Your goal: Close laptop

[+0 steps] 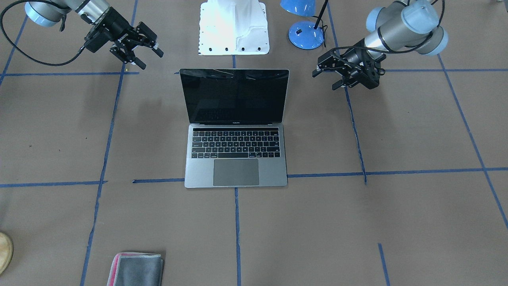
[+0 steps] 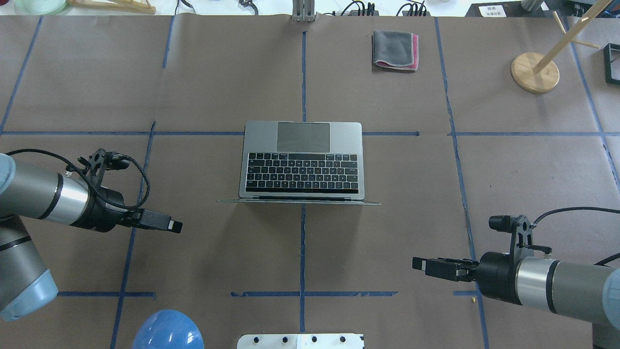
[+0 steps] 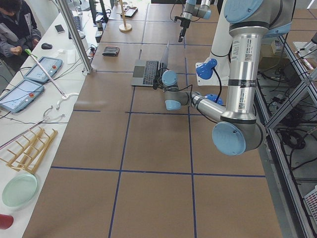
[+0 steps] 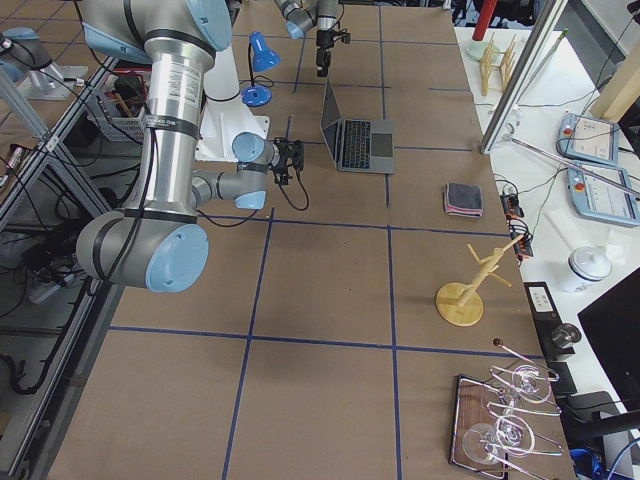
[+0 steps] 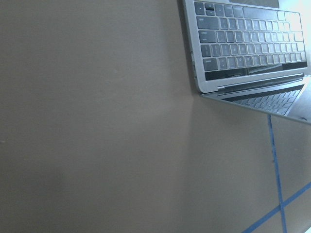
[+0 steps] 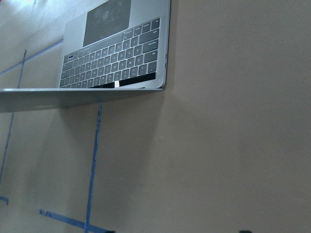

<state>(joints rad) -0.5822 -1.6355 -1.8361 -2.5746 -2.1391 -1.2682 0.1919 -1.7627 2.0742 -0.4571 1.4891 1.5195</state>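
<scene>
The laptop (image 1: 236, 159) lies open in the middle of the table, its black screen (image 1: 234, 95) upright and facing away from the robot. It also shows in the overhead view (image 2: 302, 162), the left wrist view (image 5: 248, 43) and the right wrist view (image 6: 116, 53). My left gripper (image 1: 325, 80) is open and empty. It hovers behind the lid, off to the robot's left (image 2: 175, 226). My right gripper (image 1: 151, 58) is open and empty. It hovers behind the lid, off to the robot's right (image 2: 417, 264). Neither touches the laptop.
A blue desk lamp (image 1: 305, 35) and the white robot base (image 1: 234, 28) stand behind the laptop. A folded grey cloth with a pink edge (image 2: 395, 50) lies at the far side. A wooden stand (image 2: 534, 72) is at the far right.
</scene>
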